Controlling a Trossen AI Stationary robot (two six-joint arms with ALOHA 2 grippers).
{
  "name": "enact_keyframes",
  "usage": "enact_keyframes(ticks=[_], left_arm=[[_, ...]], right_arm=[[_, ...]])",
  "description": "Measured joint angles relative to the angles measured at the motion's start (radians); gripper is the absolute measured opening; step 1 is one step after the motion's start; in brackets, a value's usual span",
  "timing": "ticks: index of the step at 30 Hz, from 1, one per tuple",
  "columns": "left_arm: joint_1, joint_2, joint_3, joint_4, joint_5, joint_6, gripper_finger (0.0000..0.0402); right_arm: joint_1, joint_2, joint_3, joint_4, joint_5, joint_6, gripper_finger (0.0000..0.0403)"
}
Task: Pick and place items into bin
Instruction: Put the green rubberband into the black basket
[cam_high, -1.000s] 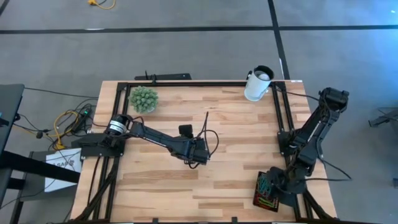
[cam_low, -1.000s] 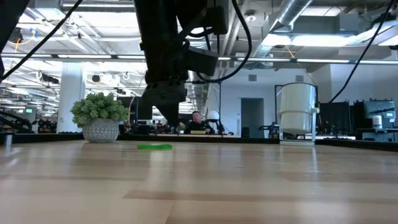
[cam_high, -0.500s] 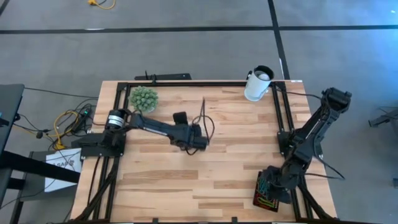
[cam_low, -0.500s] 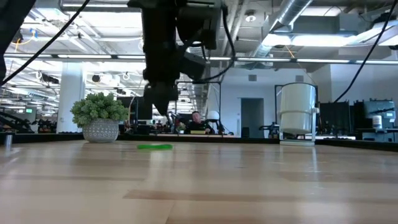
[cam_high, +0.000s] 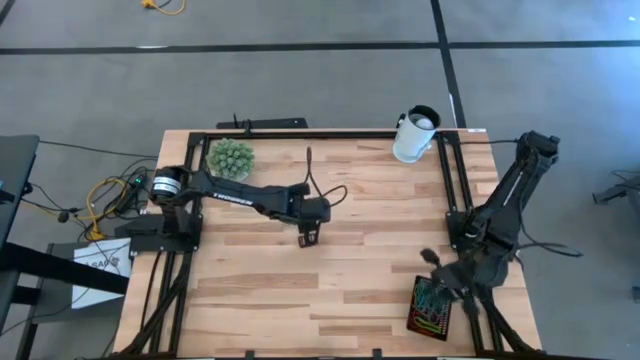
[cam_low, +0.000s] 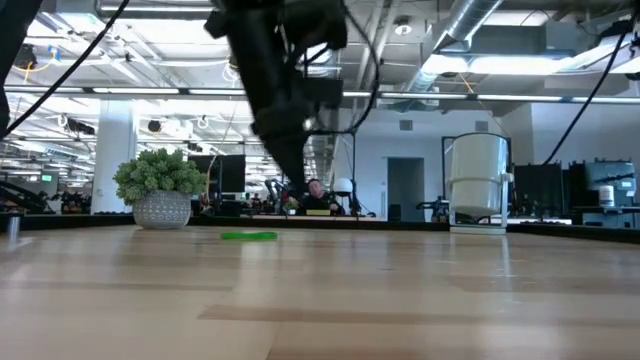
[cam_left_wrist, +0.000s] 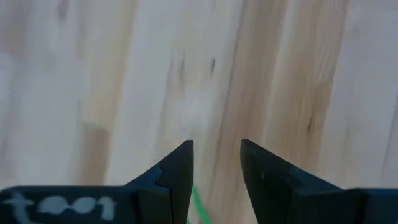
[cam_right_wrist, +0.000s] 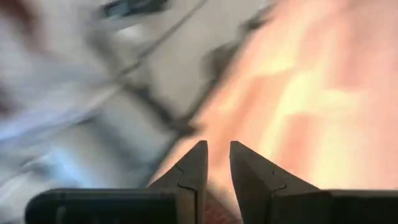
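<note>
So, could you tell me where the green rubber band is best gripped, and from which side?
Probably pinch one strand of the green band, straight down from above: it lies flat and thin on the table, offering nothing to a sideways approach. The open left gripper hangs above it.

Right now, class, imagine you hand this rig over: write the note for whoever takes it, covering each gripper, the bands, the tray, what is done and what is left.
Left gripper: open, empty, above the middle of the table, a green band just under its fingers.
Right gripper: open a crack, empty, beside the black tray at the table's right front corner.
Done: many coloured bands lie in the tray.
Left: the green band on the wood; pick it up and bin it.
</note>
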Motion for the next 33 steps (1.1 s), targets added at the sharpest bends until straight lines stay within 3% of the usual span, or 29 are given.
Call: enact_keyframes(ticks=[3,13,23,28,33], left_arm=[[-0.004,0.005,-0.075,0.017,0.021,-0.067,0.0123],[-0.013,0.007,-0.208,0.096,-0.027,-0.204,0.0123],[-0.013,0.007,-0.204,0.075,-0.083,-0.19,0.0123],[-0.012,0.007,-0.208,0.057,-0.125,-0.19,0.0123],[-0.002,0.007,-0.249,0.107,-0.094,-0.268,0.0123]], right_arm=[[-0.008,0.001,-0.017,-0.023,0.184,-0.01,0.0063],[-0.17,0.153,-0.041,-0.009,0.603,0.054,0.0063],[-0.386,0.348,-0.042,0.012,0.612,0.182,0.0063],[-0.434,0.425,-0.042,0.045,0.568,0.182,0.0063],[-0.457,0.461,-0.042,0.054,0.527,0.181,0.0063]])
